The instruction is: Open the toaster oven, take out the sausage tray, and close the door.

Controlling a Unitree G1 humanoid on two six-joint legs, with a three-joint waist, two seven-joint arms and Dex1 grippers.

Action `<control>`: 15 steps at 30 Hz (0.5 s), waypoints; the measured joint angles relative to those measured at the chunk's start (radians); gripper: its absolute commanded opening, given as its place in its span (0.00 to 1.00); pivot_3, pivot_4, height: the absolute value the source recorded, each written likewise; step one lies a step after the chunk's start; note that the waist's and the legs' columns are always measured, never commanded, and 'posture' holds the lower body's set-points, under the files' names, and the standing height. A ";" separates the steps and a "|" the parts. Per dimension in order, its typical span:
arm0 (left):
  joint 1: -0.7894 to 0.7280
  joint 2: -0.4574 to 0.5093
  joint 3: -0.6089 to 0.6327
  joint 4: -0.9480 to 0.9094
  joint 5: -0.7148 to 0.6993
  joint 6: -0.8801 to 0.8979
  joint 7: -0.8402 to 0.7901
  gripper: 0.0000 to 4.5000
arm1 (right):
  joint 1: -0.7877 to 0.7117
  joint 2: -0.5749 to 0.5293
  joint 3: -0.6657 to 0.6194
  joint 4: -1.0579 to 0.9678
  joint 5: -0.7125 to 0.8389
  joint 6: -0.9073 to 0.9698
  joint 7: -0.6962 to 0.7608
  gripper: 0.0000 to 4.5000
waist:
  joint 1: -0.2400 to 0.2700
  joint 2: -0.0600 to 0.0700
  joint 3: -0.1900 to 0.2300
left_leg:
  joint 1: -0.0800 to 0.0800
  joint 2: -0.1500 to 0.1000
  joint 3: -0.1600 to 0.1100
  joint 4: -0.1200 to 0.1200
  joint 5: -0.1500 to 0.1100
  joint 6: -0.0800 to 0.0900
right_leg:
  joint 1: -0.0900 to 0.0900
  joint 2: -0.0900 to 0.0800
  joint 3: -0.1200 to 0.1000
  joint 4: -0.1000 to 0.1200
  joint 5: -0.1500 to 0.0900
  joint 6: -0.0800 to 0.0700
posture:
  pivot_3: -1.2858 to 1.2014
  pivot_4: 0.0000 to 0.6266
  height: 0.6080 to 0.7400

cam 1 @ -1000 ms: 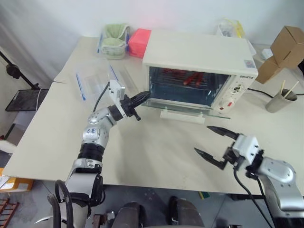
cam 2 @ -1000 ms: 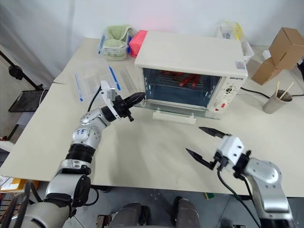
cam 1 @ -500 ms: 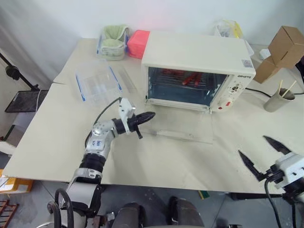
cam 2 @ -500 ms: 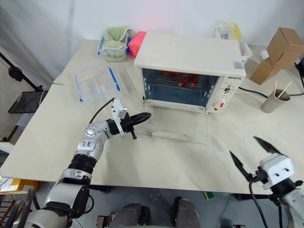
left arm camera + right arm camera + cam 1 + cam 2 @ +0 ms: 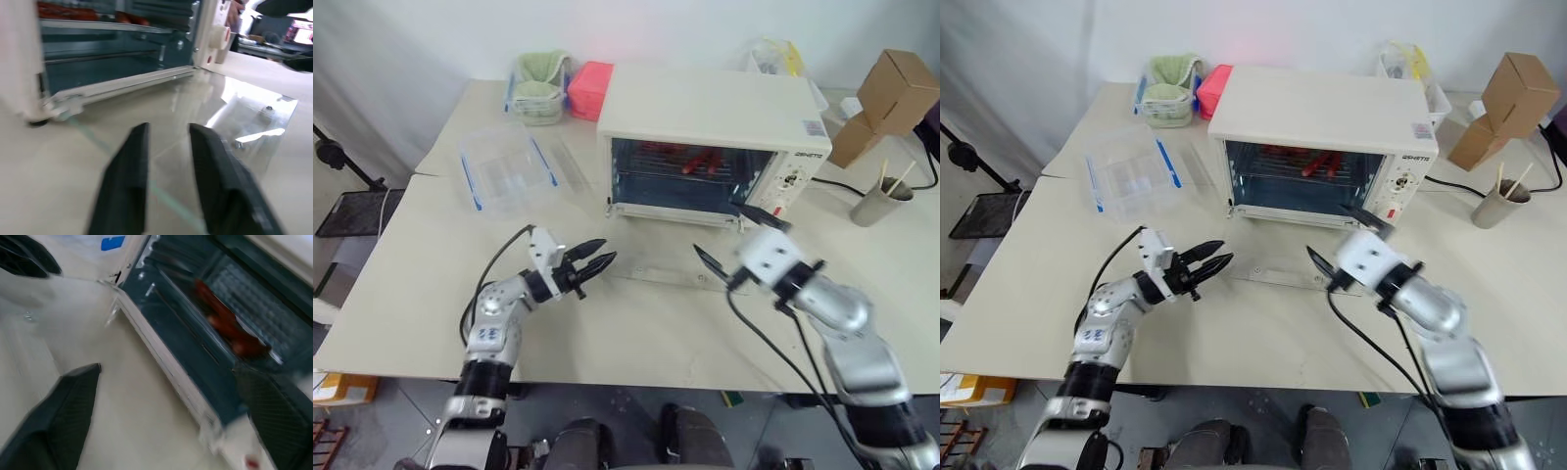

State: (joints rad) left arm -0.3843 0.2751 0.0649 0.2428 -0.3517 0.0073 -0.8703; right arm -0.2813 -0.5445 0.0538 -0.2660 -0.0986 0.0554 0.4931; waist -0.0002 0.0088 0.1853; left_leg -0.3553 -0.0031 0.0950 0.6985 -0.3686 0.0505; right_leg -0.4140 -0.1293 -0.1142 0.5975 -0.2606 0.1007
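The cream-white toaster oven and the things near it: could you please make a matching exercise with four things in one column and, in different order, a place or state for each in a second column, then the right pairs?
Things:
1. the oven's glass door with white bar handle
2. silvery tray of red sausages
3. clear plastic container with blue clips
4. brown cardboard box

Places or states:
A. inside the cream-white toaster oven
B. at the table's far right edge
C. folded down flat on the table
D. left of the oven

Pairs: 1-C, 2-A, 3-D, 4-B
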 measured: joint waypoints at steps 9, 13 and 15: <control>0.177 0.041 0.078 -0.296 -0.039 0.089 0.132 1.00 | -0.426 0.104 0.213 0.499 -0.309 -0.138 -0.183 1.00 | -0.016 0.000 0.000 | -0.002 -0.002 -0.003 0.000 0.001 0.001 | 0.000 -0.001 -0.006 -0.001 0.000 0.001 | 0.52 0.24 1.00; 0.198 0.039 0.072 -0.341 -0.040 0.116 0.165 1.00 | -0.598 0.145 0.278 0.761 -0.414 -0.167 -0.276 1.00 | -0.023 0.000 0.000 | -0.002 -0.001 -0.003 0.000 0.001 0.001 | 0.001 -0.001 -0.006 -0.001 0.000 0.000 | 0.52 0.24 1.00; 0.195 0.036 0.069 -0.355 -0.040 0.123 0.181 1.00 | -0.654 0.162 0.306 0.887 -0.451 -0.204 -0.322 1.00 | -0.029 0.000 0.000 | -0.002 -0.001 -0.003 -0.001 0.001 0.001 | 0.000 0.000 -0.006 -0.001 0.000 0.000 | 0.52 0.24 1.00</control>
State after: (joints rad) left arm -0.1892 0.3111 0.1336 -0.1119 -0.3921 0.1308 -0.6896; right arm -0.9356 -0.3825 0.3602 0.6211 -0.5493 -0.1482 0.1710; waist -0.0288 0.0090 0.1857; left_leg -0.3577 -0.0042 0.0919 0.6971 -0.3679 0.0516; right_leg -0.4137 -0.1297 -0.1204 0.5965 -0.2604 0.1011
